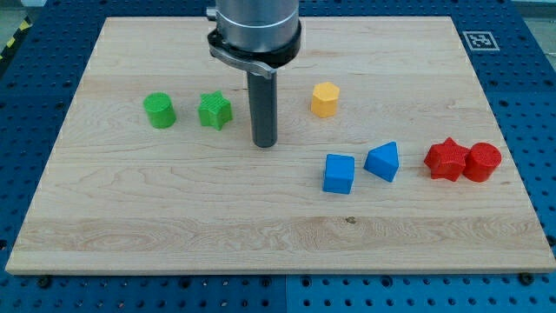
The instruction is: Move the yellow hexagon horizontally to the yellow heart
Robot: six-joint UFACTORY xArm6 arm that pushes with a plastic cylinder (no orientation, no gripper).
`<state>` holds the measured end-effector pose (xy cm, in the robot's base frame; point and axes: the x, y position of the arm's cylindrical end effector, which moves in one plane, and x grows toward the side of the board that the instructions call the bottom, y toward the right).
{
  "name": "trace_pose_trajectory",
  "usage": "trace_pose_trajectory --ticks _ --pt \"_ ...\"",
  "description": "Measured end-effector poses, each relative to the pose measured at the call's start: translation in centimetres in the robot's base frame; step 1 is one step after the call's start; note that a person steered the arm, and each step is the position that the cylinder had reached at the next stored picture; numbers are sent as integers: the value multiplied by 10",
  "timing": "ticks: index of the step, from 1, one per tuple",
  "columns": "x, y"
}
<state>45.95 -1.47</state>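
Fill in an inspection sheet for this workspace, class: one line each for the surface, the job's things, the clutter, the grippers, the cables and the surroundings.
Surface: pale wooden board, flat, no marks seen.
Job's things: yellow hexagon in the upper middle; no yellow heart is in view.
Clutter: green cylinder and green star at the view's left; blue cube and blue wedge-like block right of centre; red star touching red cylinder at the view's right.
Grippers: none; my tip rests between the green star and the yellow hexagon, touching neither.
Cables: nothing seen.
Surroundings: blue perforated table; a printed marker beside the board's top right corner.
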Motion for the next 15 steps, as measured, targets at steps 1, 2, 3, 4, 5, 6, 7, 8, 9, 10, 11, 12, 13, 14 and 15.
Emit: trace_pose_trajectory --ticks 1,2,3,4,5,6,7,8,9,10,11,12,13,14,15 --pt "1 49" --pt "1 102" --pt "-20 145" --pt "-74 161" --pt "-81 171" --pt "-86 157" --pt "-97 127" --pt "-100 101" --pt "-100 100" --pt "-99 98" --pt "-88 92" --pt "-75 90" --pt "-74 90" --pt "-71 90" --pt "-60 90"
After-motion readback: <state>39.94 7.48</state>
